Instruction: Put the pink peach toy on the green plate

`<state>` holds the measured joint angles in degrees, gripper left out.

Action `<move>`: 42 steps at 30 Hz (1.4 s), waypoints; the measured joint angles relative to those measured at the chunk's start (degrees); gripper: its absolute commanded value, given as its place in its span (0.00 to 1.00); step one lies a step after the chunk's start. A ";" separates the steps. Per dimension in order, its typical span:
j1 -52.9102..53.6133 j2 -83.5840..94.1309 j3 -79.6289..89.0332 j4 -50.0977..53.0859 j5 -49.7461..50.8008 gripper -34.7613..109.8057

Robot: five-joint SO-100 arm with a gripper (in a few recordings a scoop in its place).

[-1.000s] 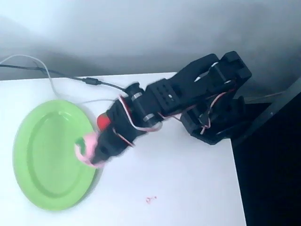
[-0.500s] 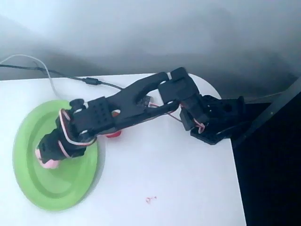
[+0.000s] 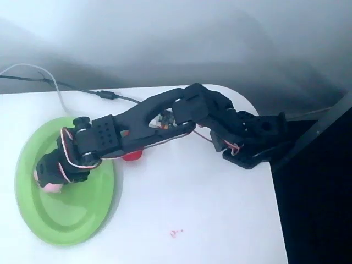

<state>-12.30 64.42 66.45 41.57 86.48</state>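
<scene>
Overhead view. Black arm [image 3: 148, 118] reaches from its base at the right part of the white table [image 3: 209, 220] out toward the left, stretched low over the tabletop, with red and white wires looped along its joints. The gripper [image 3: 48, 175] sits over the left-centre of the green plate [image 3: 71, 220], pointing left and slightly toward the near edge. The pink peach toy [image 3: 50, 186] shows as a pale-pink patch right at the gripper's tip, mostly covered by the black wrist and fingers; only its near-left side is visible. It lies inside the plate's rim, over the plate's inner well, on the left half. Whether the toy rests on the plate surface or hangs just above it cannot be told from this angle. The jaws are hidden under the gripper body, so whether they clamp the toy or have let go cannot be told either. The plate is a large light-green oval lying at the left of the table, its long axis running far to near, its right rim passing beneath the arm's forearm. A small red object [image 3: 132, 156] peeks out from under the arm just beside the plate's right rim, mostly hidden. A tiny reddish fleck [image 3: 175, 233] lies on the bare table nearer the front, well apart from the plate. Grey and black cables [image 3: 82, 88] run along the far-left edge of the table.
</scene>
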 measured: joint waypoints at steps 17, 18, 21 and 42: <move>0.62 13.97 2.99 0.00 7.73 0.24; 1.32 17.67 5.36 0.00 7.21 0.24; 2.37 29.88 13.97 0.00 5.89 0.24; 1.76 121.90 94.31 36.04 18.28 0.24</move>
<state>-10.55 186.33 160.75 77.61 104.77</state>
